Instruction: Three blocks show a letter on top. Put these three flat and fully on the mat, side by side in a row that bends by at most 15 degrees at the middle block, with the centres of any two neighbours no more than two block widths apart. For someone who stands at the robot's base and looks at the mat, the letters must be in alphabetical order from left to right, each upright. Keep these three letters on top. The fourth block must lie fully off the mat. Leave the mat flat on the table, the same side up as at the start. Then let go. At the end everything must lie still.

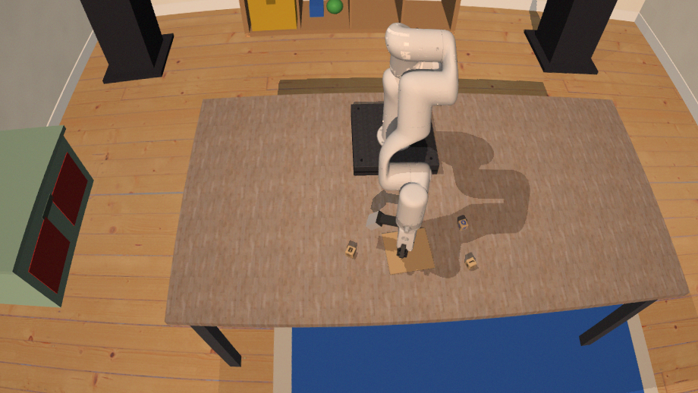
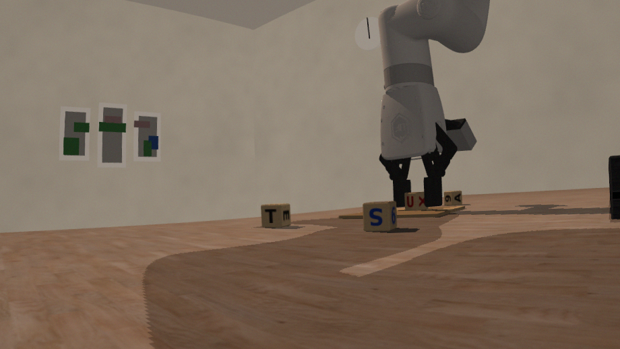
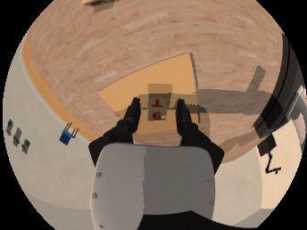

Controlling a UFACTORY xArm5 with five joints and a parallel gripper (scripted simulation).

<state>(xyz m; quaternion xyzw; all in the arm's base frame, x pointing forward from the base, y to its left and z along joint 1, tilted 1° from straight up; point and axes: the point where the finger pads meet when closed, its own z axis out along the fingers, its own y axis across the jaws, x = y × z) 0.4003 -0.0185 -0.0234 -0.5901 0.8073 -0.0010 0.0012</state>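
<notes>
My gripper (image 1: 401, 251) (image 2: 416, 200) (image 3: 158, 105) is open, its fingers low on both sides of a red-lettered block (image 2: 410, 201) (image 3: 157, 110) on the mat (image 1: 400, 267) (image 2: 355, 216) (image 3: 178, 76). Gaps show between block and fingers. Its top seems to carry a 6 or 9; its sides show U, X and a T-like mark. Off the mat, a block with black B (image 1: 350, 250) (image 2: 453, 198) (image 3: 95, 2) appears upside down from the base. On the other side lie a blue-lettered block (image 1: 462, 223) (image 2: 379, 216), perhaps Q, and a black-marked block (image 1: 470, 262) (image 2: 275, 215), its top unclear.
The black robot base (image 1: 366, 146) stands behind the mat. The wrist camera (image 1: 373, 220) (image 2: 461, 134) sticks out sideways from the arm on the B block's side. The table's front edge (image 1: 341, 323) lies beyond the mat. The arm's shadow falls across the mat and near the blue-lettered block.
</notes>
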